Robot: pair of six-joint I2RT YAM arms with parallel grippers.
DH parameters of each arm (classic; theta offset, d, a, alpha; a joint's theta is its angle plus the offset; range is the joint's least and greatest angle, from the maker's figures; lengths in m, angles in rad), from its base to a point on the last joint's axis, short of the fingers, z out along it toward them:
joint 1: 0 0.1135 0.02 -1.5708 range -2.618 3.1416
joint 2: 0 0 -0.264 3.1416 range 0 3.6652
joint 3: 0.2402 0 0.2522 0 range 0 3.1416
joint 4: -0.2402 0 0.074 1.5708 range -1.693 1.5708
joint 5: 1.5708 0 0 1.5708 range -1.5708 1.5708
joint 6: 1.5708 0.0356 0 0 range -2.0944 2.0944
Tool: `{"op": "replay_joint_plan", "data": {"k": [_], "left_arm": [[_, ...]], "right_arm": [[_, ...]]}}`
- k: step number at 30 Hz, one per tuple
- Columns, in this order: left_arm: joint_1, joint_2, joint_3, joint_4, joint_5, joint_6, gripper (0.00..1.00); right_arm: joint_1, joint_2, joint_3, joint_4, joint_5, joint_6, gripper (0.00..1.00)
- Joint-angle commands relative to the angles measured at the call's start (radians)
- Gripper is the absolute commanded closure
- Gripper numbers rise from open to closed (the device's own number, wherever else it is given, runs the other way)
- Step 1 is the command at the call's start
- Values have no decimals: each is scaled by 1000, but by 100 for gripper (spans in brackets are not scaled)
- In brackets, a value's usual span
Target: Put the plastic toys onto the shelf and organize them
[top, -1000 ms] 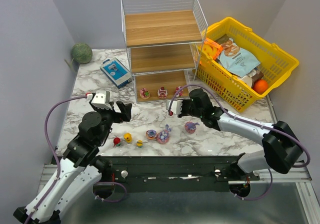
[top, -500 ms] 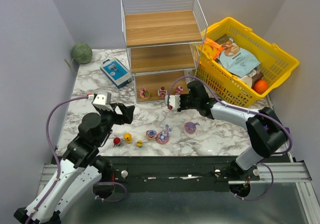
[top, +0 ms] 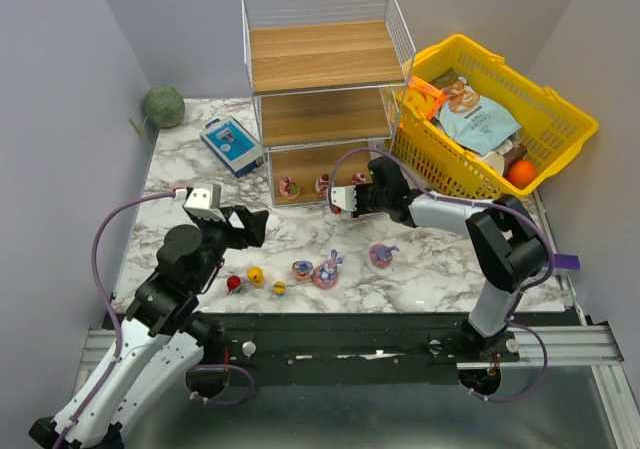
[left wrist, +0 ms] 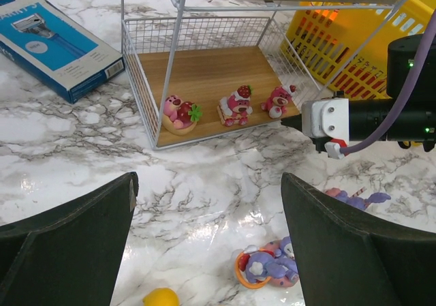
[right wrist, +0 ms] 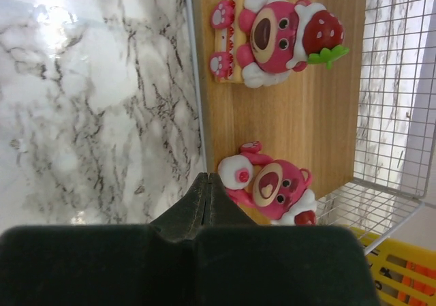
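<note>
Three pink toys (left wrist: 235,106) stand in a row on the lowest board of the shelf (top: 325,57). Six other toys (top: 326,272) lie on the bench (top: 440,279) near the arms. The right tool (right wrist: 208,176), pressed together and empty, points at the rightmost pink one, possibly touching it. Any nudge should be slow and low, lest it topple. The left tool (top: 245,226) hovers spread wide above the bench.

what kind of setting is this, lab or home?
Likely a lab test bench: left arm and right arm bolted to a rail, bare grey walls around the marble table, staged props like the shelf and yellow basket.
</note>
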Motion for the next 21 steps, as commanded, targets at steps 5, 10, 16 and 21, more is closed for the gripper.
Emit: {"op": "replay_joint_plan", "data": {"k": [5, 10, 16, 21], "left_arm": [[15, -14, -5, 4, 23, -11, 7], [29, -17, -10, 7, 36, -14, 7], [43, -9, -10, 12, 55, -17, 7], [52, -12, -11, 12, 64, -19, 7]], "right_arm": [[-13, 65, 81, 5, 17, -40, 99], [-16, 87, 104, -16, 27, -57, 99], [-17, 102, 105, -25, 30, -72, 99], [-21, 107, 102, -25, 33, -72, 99]]}}
